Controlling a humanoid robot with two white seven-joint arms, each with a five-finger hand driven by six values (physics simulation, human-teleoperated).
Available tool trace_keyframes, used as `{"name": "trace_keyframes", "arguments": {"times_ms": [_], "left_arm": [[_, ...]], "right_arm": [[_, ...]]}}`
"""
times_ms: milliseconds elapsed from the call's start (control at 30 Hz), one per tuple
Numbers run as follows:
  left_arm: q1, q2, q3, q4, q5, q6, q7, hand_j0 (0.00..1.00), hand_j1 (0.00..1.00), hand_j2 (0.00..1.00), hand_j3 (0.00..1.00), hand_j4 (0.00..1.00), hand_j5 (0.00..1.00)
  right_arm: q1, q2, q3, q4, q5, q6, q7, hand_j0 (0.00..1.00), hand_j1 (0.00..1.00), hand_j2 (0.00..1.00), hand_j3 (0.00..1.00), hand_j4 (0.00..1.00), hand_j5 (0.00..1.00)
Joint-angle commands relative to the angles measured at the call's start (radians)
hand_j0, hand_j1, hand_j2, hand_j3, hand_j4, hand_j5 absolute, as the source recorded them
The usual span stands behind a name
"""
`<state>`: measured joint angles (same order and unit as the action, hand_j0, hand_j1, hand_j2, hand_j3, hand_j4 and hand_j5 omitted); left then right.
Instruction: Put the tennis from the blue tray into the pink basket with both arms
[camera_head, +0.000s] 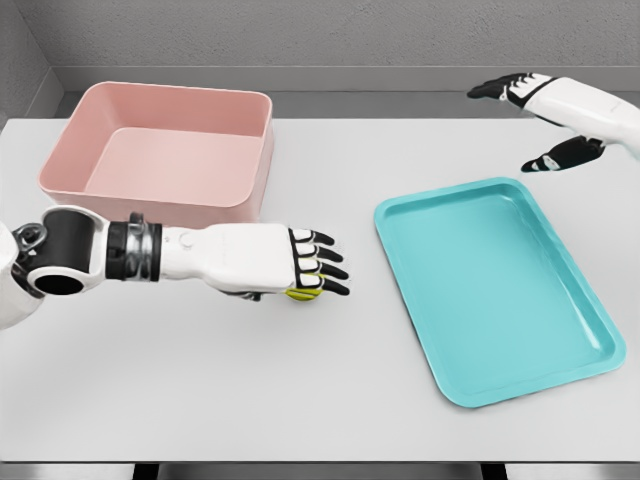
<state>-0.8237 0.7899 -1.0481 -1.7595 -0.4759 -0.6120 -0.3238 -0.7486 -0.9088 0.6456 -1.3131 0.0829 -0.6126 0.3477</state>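
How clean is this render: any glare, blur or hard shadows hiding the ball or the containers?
Head view: flat, even simulator lighting, with no glare or motion blur; only soft shadows inside the pink rectangular basket and under the left hand, whose fingers mostly cover the yellow-green tennis ball; the shallow blue-green tray is sharp, and the right hand is in focus.

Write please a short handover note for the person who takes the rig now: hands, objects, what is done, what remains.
Left hand: open over the tennis ball, over the table between pink basket and blue tray.
Right hand: open, holds nothing, raised beyond the tray's far corner.
Done: ball is out of the tray.
Left: carry ball into the basket, release.
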Motion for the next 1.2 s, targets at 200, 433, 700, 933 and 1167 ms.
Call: {"name": "trace_keyframes", "arguments": {"times_ms": [200, 433, 700, 933, 1167], "left_arm": [[-0.028, -0.008, -0.032, 0.009, -0.003, 0.001, -0.060, 1.00, 1.00, 1.00, 1.00, 1.00, 1.00], [-0.029, -0.014, 0.010, 0.109, 0.126, 0.001, -0.052, 1.00, 1.00, 1.00, 1.00, 1.00, 1.00], [-0.028, -0.132, -0.006, 0.224, 0.072, 0.049, -0.050, 1.00, 1.00, 1.00, 1.00, 1.00, 1.00], [-0.023, -0.159, -0.033, 0.301, 0.053, 0.049, -0.054, 1.00, 1.00, 1.00, 1.00, 1.00, 1.00], [-0.026, -0.196, -0.033, 0.341, 0.051, 0.049, -0.049, 1.00, 1.00, 1.00, 1.00, 1.00, 1.00]], "right_arm": [[0.003, -0.008, -0.004, 0.000, -0.008, 0.002, 0.001, 1.00, 1.00, 1.00, 1.00, 1.00, 1.00], [0.005, -0.008, 0.005, -0.002, -0.006, 0.002, 0.007, 1.00, 1.00, 1.00, 1.00, 1.00, 1.00], [0.003, -0.007, 0.006, 0.021, -0.005, 0.002, 0.033, 1.00, 1.00, 1.00, 1.00, 1.00, 1.00], [0.003, -0.008, 0.014, 0.021, -0.003, 0.002, 0.033, 1.00, 1.00, 1.00, 1.00, 1.00, 1.00], [0.003, -0.007, 0.017, 0.021, -0.003, 0.002, 0.033, 1.00, 1.00, 1.00, 1.00, 1.00, 1.00]]}}
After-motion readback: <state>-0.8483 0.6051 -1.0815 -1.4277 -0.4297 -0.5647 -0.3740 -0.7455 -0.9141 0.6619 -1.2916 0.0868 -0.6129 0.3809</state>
